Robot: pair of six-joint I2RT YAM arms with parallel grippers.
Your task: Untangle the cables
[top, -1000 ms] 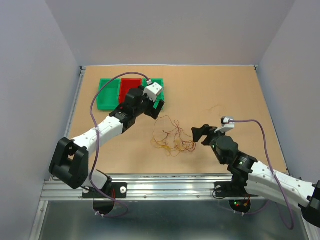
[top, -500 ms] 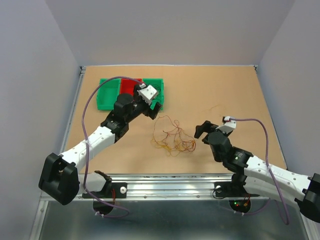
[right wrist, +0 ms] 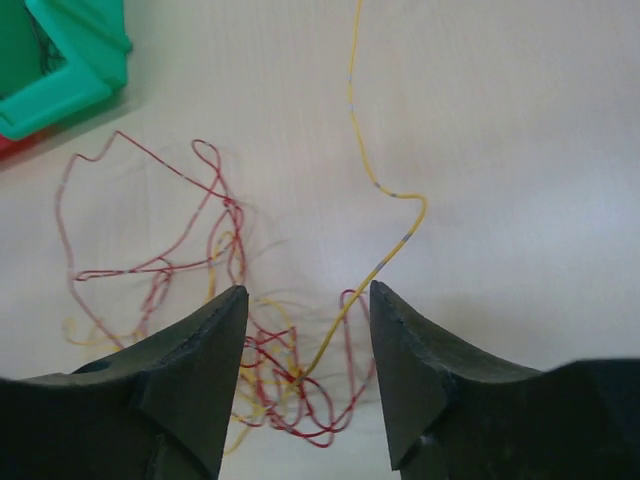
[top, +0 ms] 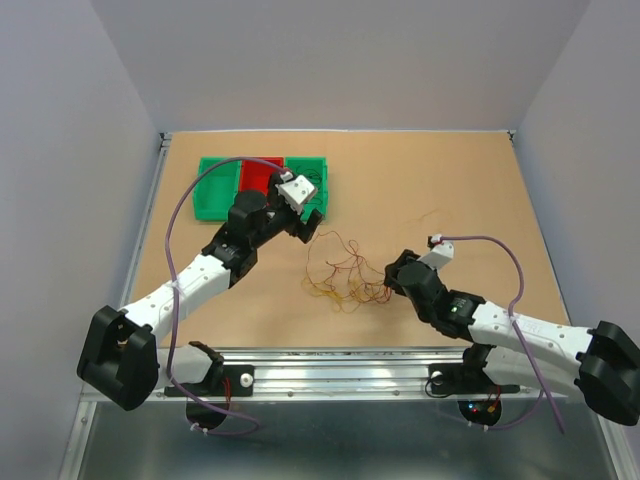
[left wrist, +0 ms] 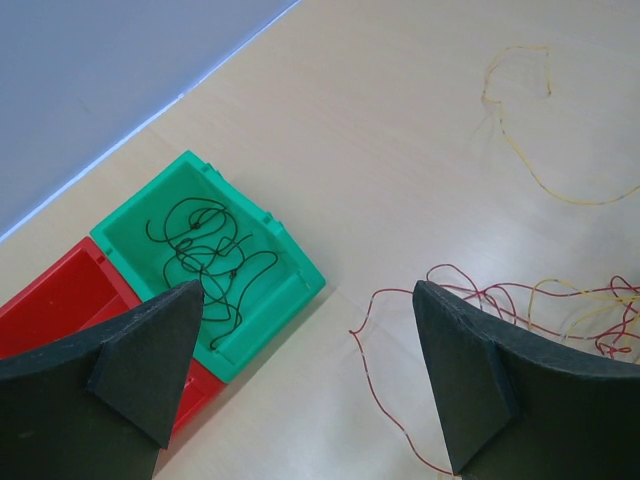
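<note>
Since the earlier frame my right gripper (top: 393,275) has advanced to the cables (top: 343,276) on the worktop (top: 450,180), jaws narrowed yet still apart around loose strands. My left gripper (top: 306,221) stays released beside the green bin (top: 323,172).

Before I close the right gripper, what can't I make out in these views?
- Right wrist view: parts of the cables lie behind the fingers of the right gripper.
- Top view: single strands are too thin to trace where they cross.
- Left wrist view: a finger of the left gripper covers much of the red bin, so part of its inside is unseen.
</note>
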